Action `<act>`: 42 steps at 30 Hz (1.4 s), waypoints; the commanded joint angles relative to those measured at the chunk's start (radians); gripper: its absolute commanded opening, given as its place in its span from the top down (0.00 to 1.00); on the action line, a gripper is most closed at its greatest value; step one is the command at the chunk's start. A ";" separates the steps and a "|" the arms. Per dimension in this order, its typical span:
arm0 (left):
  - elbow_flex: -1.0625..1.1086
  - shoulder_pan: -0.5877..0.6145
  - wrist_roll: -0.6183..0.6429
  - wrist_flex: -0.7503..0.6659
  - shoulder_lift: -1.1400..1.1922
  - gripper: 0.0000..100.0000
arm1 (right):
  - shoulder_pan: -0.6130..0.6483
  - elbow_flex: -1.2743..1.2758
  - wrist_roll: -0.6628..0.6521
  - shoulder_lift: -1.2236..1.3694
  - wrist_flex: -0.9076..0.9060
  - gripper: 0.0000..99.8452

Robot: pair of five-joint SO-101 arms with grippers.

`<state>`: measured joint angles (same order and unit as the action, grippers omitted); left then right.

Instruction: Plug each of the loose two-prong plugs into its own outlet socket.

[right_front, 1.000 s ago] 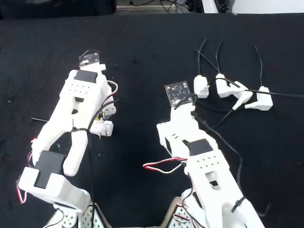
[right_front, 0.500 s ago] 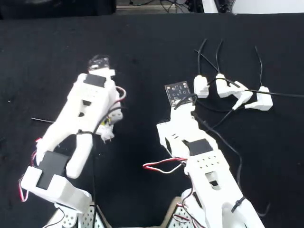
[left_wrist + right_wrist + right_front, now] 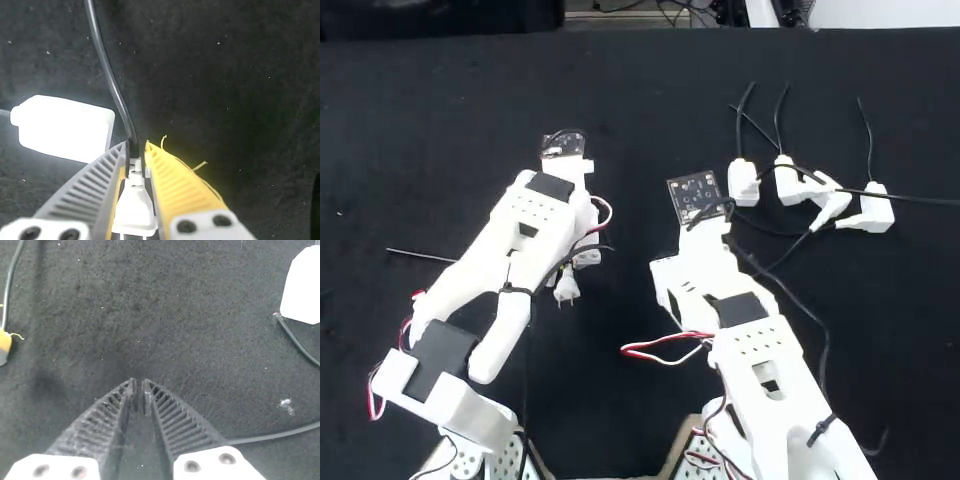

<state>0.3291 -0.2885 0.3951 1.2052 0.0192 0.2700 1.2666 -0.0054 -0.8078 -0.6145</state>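
Observation:
My left gripper is shut on a white two-prong plug, whose black cord runs away from the fingertips. A white outlet block lies on the mat close beside them. From above, the plug hangs under the left arm, prongs pointing toward the arm's base. My right gripper is shut on nothing, low over the black mat. Several white outlet sockets with black cords lie in a row at the back right, beyond the right arm.
A black mat covers the table. Black cords trail from the sockets past the right arm. One white socket and a cord lie ahead of the right gripper. A thin black wire lies at the left.
The left arm has swung to the right toward the table's middle, carrying the plug. The right arm has kept still.

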 commanded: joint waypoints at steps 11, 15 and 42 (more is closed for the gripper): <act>0.065 -0.077 -0.006 -0.034 -0.212 0.97 | -0.020 -0.025 0.008 -0.025 0.018 0.98; 0.205 -0.077 -0.006 -0.167 -0.324 0.96 | -0.017 -0.025 0.008 -0.025 0.018 0.98; 0.486 0.570 -0.334 -0.322 -0.566 0.79 | -0.014 -0.024 0.008 -0.024 0.018 0.98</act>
<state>0.7848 0.2225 0.1788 0.8999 -0.5700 0.2700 1.2666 -0.0054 -0.8078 -0.6145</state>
